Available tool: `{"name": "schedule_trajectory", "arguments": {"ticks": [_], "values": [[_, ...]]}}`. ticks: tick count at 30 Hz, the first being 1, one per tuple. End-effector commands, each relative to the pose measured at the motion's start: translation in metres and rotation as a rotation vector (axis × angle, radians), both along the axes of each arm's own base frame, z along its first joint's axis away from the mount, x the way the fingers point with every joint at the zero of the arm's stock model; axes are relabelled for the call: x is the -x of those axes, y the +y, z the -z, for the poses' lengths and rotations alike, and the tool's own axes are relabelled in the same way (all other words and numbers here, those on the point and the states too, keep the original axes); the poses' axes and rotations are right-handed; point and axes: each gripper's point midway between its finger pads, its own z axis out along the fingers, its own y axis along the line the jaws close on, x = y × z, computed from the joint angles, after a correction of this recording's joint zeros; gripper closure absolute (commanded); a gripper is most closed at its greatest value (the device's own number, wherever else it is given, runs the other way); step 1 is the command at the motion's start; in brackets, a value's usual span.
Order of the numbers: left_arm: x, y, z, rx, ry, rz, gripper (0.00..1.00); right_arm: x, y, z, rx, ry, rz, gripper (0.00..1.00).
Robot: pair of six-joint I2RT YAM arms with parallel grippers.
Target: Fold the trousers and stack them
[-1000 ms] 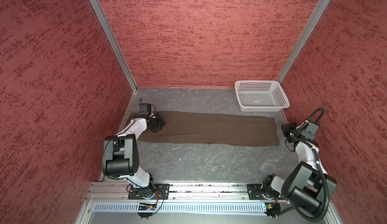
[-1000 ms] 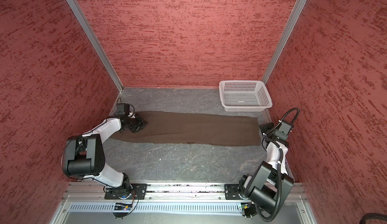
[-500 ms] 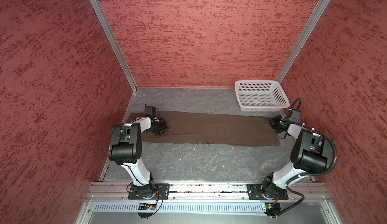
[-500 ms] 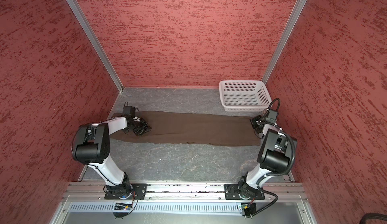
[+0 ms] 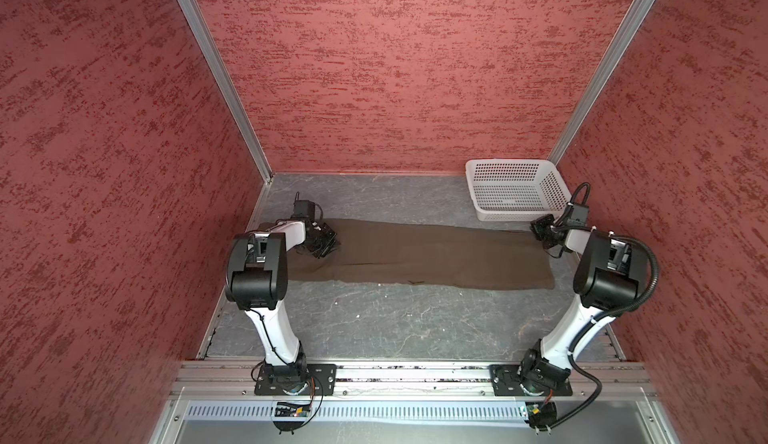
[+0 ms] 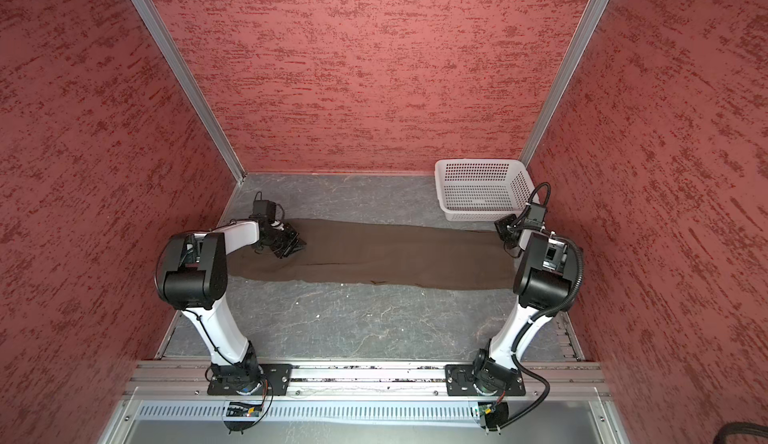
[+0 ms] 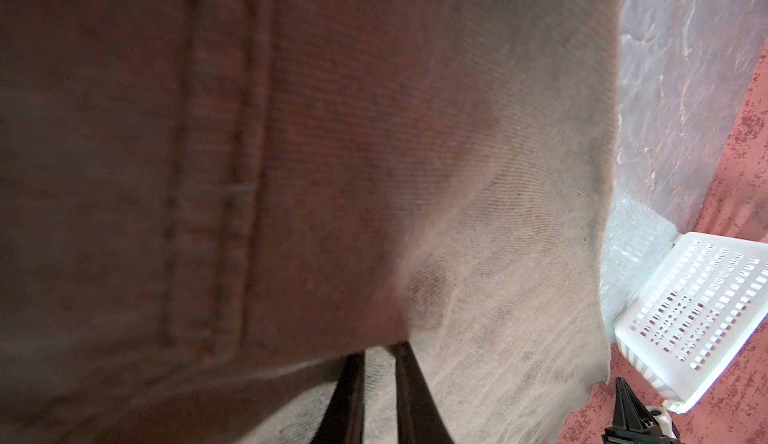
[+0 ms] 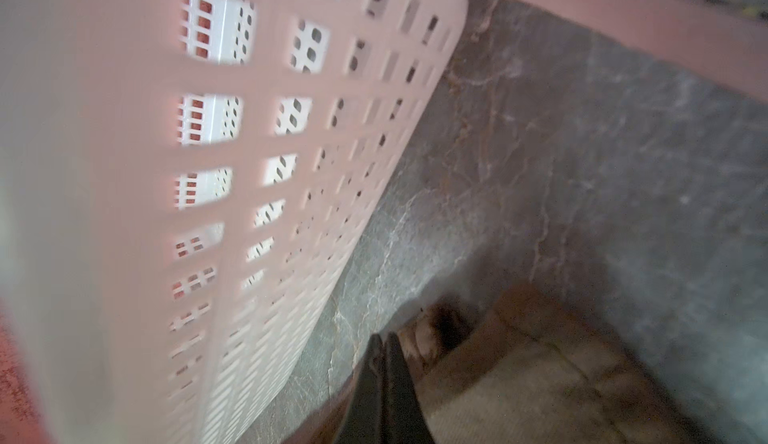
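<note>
My left gripper point(image 7: 380, 359) is pinched onto one end of the dark brown cloth trousers point(image 5: 415, 251), which are stretched along the grey counter point(image 5: 395, 321). My right gripper point(image 8: 383, 350) is clamped empty beside the other end, near the white perforated plastic basket point(image 5: 519, 215).

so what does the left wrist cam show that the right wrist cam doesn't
Only the left wrist view: the left claw, nearly closed, its tips hidden under a raised fold of the trousers that it seems to pinch, and a stitched seam close up.
Only the right wrist view: the right claw close up, shut on nothing, beside the end of the cloth, with the wall of the white basket close and blurred.
Both: the trousers, the white basket, the right claw and the grey table.
</note>
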Motion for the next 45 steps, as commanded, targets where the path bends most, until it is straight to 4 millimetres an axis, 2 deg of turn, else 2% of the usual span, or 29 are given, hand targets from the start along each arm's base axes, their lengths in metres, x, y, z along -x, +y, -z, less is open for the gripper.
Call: {"name": "schedule_trajectory", "arguments": {"ticks": [1, 5, 9, 11, 14, 17, 24, 27, 29, 32, 37, 39, 40, 42, 45], "values": [[0.007, 0.004, 0.026, -0.043, 0.074, -0.009, 0.83, -0.008, -0.003, -0.010, 0.037, -0.028, -0.014, 1.00], [0.002, 0.000, 0.023, -0.032, 0.064, 0.000, 0.83, 0.009, 0.001, -0.014, 0.072, 0.006, -0.024, 1.00], [0.002, -0.003, 0.020, -0.032, 0.056, 0.011, 0.83, 0.041, 0.009, -0.015, 0.116, 0.040, -0.030, 1.00], [0.004, -0.004, 0.020, -0.033, 0.058, 0.015, 0.83, 0.055, 0.014, -0.007, 0.120, 0.066, -0.036, 1.00], [0.004, -0.006, 0.021, -0.026, 0.061, 0.018, 0.83, 0.065, 0.019, 0.009, 0.114, 0.106, -0.057, 1.00], [0.004, -0.006, 0.021, -0.025, 0.062, 0.021, 0.83, 0.060, 0.017, 0.019, 0.107, 0.120, -0.061, 1.00], [0.013, -0.003, 0.023, -0.045, 0.078, 0.028, 0.83, 0.024, 0.003, 0.020, 0.097, 0.078, -0.043, 1.00], [0.015, -0.005, 0.022, -0.039, 0.074, 0.029, 0.83, 0.021, 0.000, 0.024, 0.088, 0.096, -0.041, 1.00], [0.015, -0.009, 0.014, -0.031, 0.054, 0.040, 0.83, 0.023, 0.004, 0.019, 0.083, 0.087, -0.054, 1.00], [0.013, -0.014, -0.010, -0.027, 0.002, 0.059, 0.82, 0.038, 0.010, -0.004, 0.115, 0.068, -0.065, 1.00], [0.015, -0.015, -0.053, -0.032, -0.091, 0.073, 0.78, 0.082, 0.024, -0.038, 0.174, 0.064, -0.074, 1.00], [0.019, -0.015, -0.063, -0.031, -0.115, 0.075, 0.77, 0.106, 0.034, -0.036, 0.177, 0.092, -0.089, 1.00], [0.022, -0.015, -0.066, -0.028, -0.121, 0.078, 0.77, 0.116, 0.039, -0.042, 0.190, 0.087, -0.097, 1.00], [0.028, -0.016, -0.072, -0.026, -0.136, 0.088, 0.77, 0.139, 0.050, -0.034, 0.183, 0.118, -0.123, 1.00], [0.041, -0.014, -0.071, -0.037, -0.134, 0.092, 0.78, 0.160, 0.066, -0.021, 0.154, 0.144, -0.169, 1.00]]}}
